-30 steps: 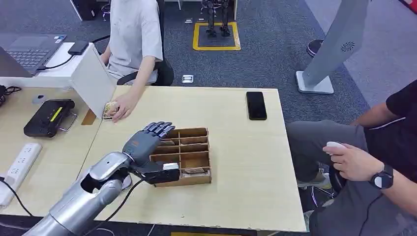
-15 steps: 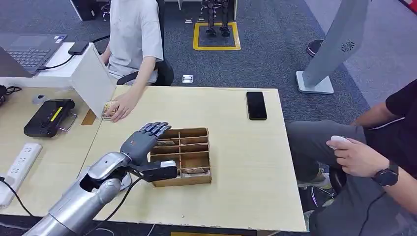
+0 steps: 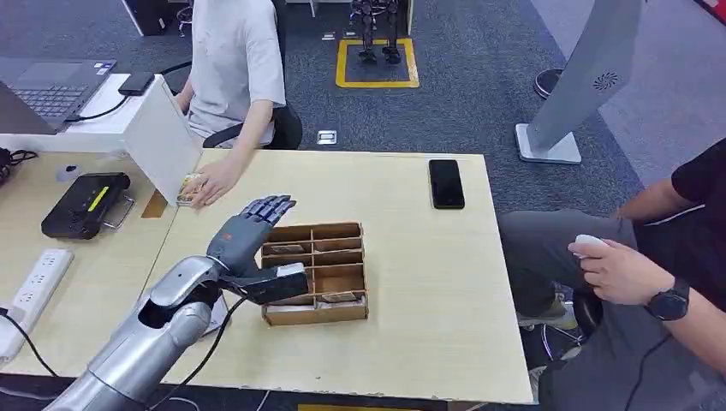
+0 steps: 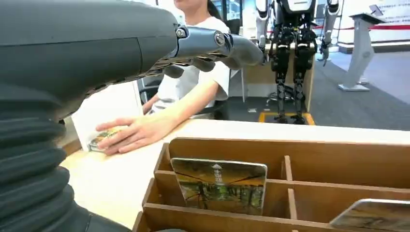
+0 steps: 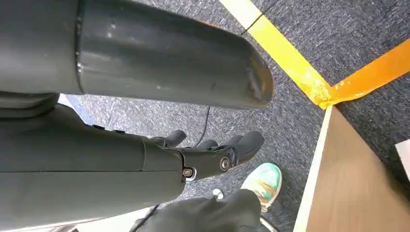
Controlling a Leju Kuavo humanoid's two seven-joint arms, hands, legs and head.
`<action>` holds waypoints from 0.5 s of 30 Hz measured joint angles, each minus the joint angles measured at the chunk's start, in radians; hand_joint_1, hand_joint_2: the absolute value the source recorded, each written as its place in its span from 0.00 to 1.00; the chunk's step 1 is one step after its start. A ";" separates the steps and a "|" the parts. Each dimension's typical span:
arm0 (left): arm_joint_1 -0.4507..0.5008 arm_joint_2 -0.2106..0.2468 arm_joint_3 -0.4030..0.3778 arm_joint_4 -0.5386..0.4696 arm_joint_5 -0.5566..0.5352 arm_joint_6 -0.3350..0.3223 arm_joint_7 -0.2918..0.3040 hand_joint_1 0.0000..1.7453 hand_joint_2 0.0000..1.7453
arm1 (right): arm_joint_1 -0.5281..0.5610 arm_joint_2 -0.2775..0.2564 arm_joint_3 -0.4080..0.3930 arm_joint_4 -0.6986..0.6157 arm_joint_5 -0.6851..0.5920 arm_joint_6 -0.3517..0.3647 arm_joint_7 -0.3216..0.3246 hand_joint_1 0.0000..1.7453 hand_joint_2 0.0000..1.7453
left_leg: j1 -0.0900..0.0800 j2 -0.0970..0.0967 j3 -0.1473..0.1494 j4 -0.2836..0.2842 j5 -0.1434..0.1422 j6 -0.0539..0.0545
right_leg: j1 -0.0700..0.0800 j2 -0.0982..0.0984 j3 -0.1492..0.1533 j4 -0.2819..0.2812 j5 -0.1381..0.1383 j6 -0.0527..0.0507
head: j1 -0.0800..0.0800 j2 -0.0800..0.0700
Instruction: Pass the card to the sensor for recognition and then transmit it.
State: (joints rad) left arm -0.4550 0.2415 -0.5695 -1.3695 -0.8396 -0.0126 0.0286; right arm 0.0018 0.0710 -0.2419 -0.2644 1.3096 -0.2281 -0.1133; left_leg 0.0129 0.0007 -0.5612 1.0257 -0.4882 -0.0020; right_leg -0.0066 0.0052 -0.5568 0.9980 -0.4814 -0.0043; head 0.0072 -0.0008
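A brown cardboard divider box (image 3: 317, 313) sits mid-table with cards standing in its slots. One printed card (image 4: 220, 186) stands upright in a left slot toward the back, and another card (image 4: 372, 216) leans in a right slot nearer the front. My left hand (image 3: 248, 244) hovers over the box's left edge, fingers spread, thumb pointing across the slots, holding nothing. In the left wrist view the left hand (image 4: 96, 53) arches above the box. A person's hand (image 3: 205, 186) at the far left of the table covers a card (image 3: 188, 190). My right hand (image 5: 208, 154) hangs beside the table over the carpet, empty.
A black device (image 3: 86, 204) and a white power strip (image 3: 34, 287) lie on the left table. A white panel (image 3: 163, 137) stands near the person's hand. A black phone (image 3: 446, 183) lies far right. A second person (image 3: 633, 274) sits at the right.
My left hand has lifted a little and drifted toward the far left, its thumb rising off the box's front part. The person's hand on the card shifted slightly.
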 joint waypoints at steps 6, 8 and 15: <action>0.000 -0.002 0.002 -0.010 0.015 -0.002 -0.002 0.00 1.00 | 0.000 0.000 0.018 -0.001 -0.011 0.000 0.000 0.00 0.00 | 0.000 0.000 0.000 0.000 0.000 0.000 | 0.000 0.000 0.000 0.000 0.000 0.000 | 0.000 0.000; 0.000 -0.003 0.002 -0.010 0.019 -0.006 -0.003 0.00 1.00 | 0.000 0.000 0.022 -0.001 -0.015 0.001 0.000 0.00 0.00 | 0.000 0.000 0.000 0.000 0.000 0.000 | 0.000 0.000 0.000 0.000 0.000 0.000 | 0.000 0.000; 0.000 -0.004 0.002 -0.007 0.005 -0.031 -0.016 0.00 1.00 | 0.000 0.000 0.041 -0.001 -0.033 0.003 0.000 0.00 0.00 | 0.000 0.000 0.000 0.000 0.000 0.000 | 0.000 0.000 0.000 0.000 0.000 0.000 | 0.000 0.000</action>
State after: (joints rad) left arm -0.4548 0.2377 -0.5680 -1.3760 -0.8343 -0.0439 0.0130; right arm 0.0015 0.0706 -0.2007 -0.2659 1.2764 -0.2255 -0.1133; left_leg 0.0128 0.0007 -0.5613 1.0257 -0.4882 -0.0020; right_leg -0.0066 0.0052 -0.5569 0.9980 -0.4814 -0.0043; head 0.0072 -0.0008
